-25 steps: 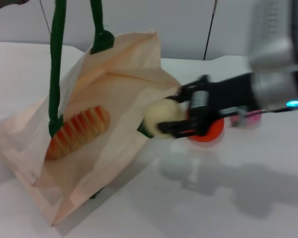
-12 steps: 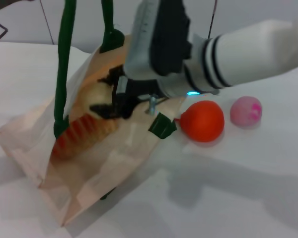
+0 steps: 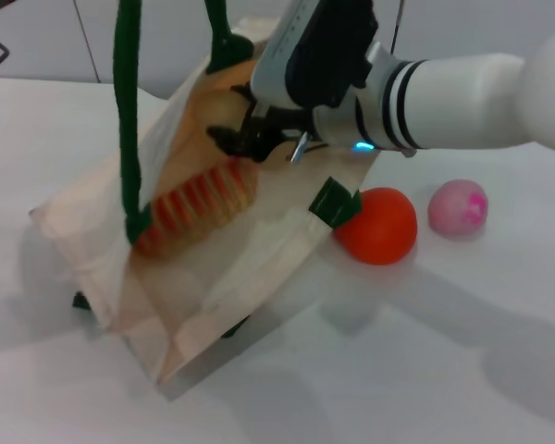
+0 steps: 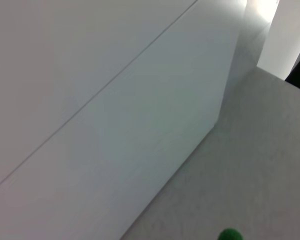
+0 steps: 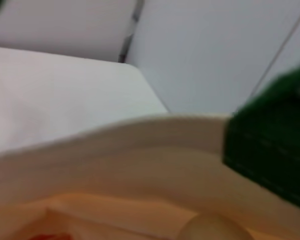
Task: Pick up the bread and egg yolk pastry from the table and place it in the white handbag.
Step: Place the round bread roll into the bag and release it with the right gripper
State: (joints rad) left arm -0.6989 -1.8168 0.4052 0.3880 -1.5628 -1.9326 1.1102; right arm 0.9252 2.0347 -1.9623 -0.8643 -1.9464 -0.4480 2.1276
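Observation:
The white handbag (image 3: 259, 250) hangs tilted on the table, its green rope handles (image 3: 127, 111) running up out of the head view. The striped bread (image 3: 203, 199) lies inside it. My right gripper (image 3: 233, 141) reaches into the bag's open mouth, just above the bread. The egg yolk pastry (image 5: 215, 227) shows in the right wrist view as a pale round ball against the bag's inner cloth, near a green handle (image 5: 270, 155). My left gripper is out of view above; its wrist view shows only a wall and a green bit of handle (image 4: 230, 234).
A smooth orange fruit (image 3: 377, 225) and a pink ball (image 3: 458, 206) lie on the white table (image 3: 425, 370) to the right of the bag. The bag's small green tab (image 3: 335, 202) sticks out beside the fruit.
My right gripper carried the pastry from beside the orange fruit leftward into the bag's mouth. The bag has been lifted and shifted to the right.

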